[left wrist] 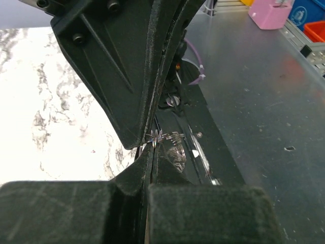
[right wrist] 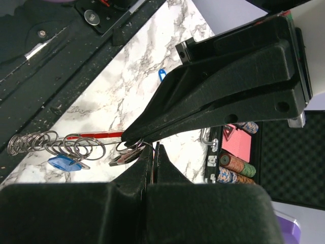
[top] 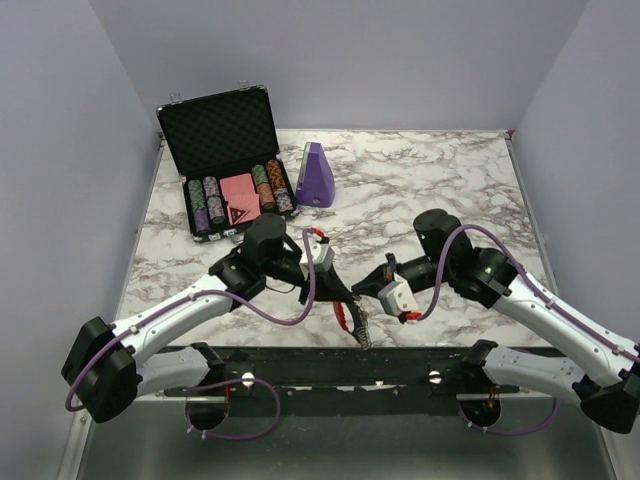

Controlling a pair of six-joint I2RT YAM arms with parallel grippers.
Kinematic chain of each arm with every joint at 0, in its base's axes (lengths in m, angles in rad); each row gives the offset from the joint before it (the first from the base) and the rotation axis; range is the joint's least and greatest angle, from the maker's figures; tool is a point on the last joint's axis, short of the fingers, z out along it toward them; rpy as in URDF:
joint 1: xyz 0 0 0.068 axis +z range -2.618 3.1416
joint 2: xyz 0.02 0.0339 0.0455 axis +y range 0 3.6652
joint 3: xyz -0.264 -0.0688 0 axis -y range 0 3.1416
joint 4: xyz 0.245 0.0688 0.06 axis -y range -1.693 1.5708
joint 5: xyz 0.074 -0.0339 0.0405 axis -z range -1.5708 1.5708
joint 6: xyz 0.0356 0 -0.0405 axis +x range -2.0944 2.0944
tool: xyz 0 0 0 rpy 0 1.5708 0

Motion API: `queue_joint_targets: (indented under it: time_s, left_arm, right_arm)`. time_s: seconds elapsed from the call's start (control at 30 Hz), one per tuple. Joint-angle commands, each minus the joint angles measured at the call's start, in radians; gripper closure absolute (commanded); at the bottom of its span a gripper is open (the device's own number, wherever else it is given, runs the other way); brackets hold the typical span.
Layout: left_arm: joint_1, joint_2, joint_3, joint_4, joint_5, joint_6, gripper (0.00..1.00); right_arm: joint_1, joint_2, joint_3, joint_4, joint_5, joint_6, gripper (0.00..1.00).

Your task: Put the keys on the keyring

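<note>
The keyring [right wrist: 51,145] is held up between the two arms, well above the table [top: 420,190], with its silvery coils stretched out from the red arc [right wrist: 99,135]. The left gripper [left wrist: 152,145] is clamped shut on the coiled wire. The right gripper [right wrist: 147,147] is pressed together on what seems to be a small dark key [right wrist: 124,156], which touches the end of the coils. For clean threading, the wire should be held taut by the left while the key's loop is worked round the wire end in small turns, not pulled. A blue-tagged key [right wrist: 63,162] hangs from the coils near the right fingertips, and another blue key [right wrist: 161,74] lies well apart on the marble.
</note>
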Motion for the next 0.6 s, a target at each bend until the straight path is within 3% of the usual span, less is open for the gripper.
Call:
queue_joint_targets:
  time_s: [0.0, 0.57]
  left_arm:
    - [-0.008, 0.044, 0.086, -0.051, 0.114, 0.08, 1.0]
    - [-0.008, 0.056, 0.207, -0.348, -0.053, 0.314, 1.0]
  right_arm:
    - [0.003, 0.022, 0.036, -0.024, -0.019, -0.029, 1.0]
    - [0.003, -0.024, 0.007, 0.054, 0.034, 0.072, 1.0]
